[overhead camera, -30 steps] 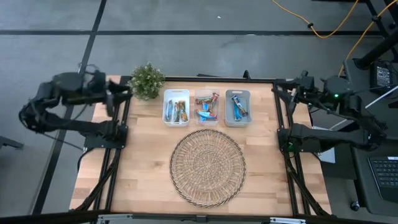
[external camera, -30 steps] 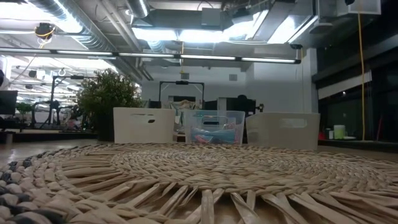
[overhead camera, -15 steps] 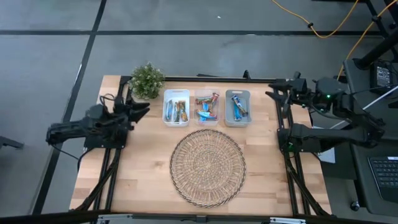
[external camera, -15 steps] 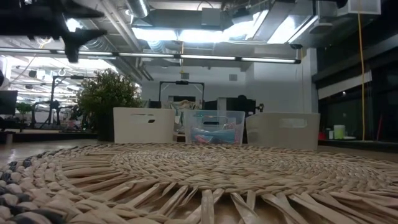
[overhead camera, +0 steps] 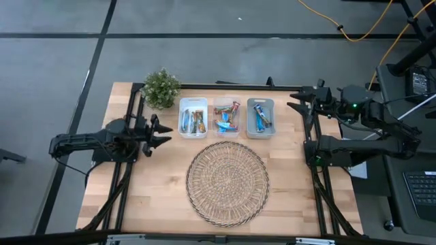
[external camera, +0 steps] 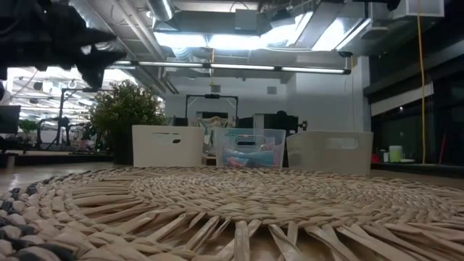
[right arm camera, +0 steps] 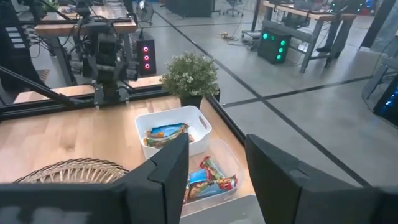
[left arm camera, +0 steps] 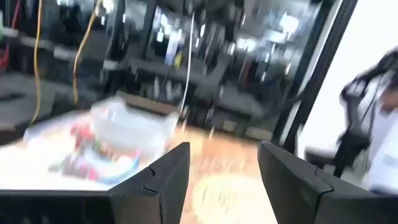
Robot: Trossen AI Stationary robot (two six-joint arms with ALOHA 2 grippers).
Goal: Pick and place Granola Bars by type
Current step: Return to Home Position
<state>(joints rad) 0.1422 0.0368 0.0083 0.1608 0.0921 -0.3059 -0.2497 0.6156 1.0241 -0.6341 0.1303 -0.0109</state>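
Above the table (overhead camera: 157, 194), left gripper (overhead camera: 165, 133) farther inboard than before

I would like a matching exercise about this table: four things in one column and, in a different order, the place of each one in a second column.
Things:
1. left gripper
2. right gripper
3. white bin
4. wicker tray

Places:
A. between the potted plant and the transparent bin
B. above the table's right side, near the gray bin, jaws open
C. at the table's middle, next to the row of three bins
D. above the table's left side, jaws open

Pairs: 1-D, 2-B, 3-A, 4-C.
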